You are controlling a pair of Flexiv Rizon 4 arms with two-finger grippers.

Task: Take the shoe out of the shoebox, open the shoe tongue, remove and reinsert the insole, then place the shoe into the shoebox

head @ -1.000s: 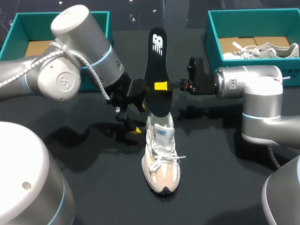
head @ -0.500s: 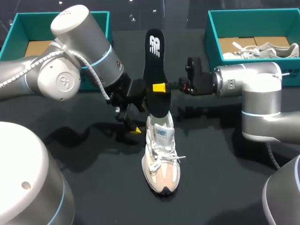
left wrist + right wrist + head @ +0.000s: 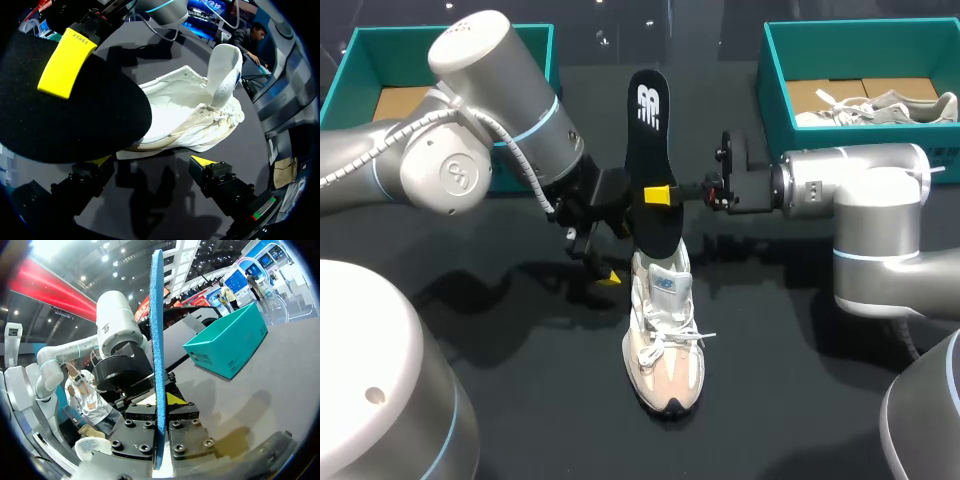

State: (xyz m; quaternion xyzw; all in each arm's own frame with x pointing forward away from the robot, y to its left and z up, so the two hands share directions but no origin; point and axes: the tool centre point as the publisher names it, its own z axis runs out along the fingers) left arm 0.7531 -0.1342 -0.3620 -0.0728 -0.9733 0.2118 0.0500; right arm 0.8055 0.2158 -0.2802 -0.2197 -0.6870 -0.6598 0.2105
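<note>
The black insole (image 3: 648, 160) stands upright above the heel of the white and beige shoe (image 3: 665, 330), which sits on the dark table with its toe toward me. My right gripper (image 3: 660, 195) comes in from the right and is shut on the insole's middle. In the right wrist view, the insole (image 3: 157, 340) appears edge-on with a blue underside, clamped in the right gripper (image 3: 159, 410). My left gripper (image 3: 623, 260) hangs open just left of the shoe's heel. In its wrist view, the left gripper (image 3: 150, 162) straddles bare table beside the shoe (image 3: 190, 117), under the insole (image 3: 65, 115).
A teal shoebox (image 3: 775, 70) at the back right holds a second pale shoe (image 3: 880, 108). Another teal box (image 3: 360, 60) stands at the back left behind my left arm. Dark bare table lies around the shoe and toward the front.
My right gripper has shifted the insole slightly left and a little lower. The left arm and the shoe have stayed put.
</note>
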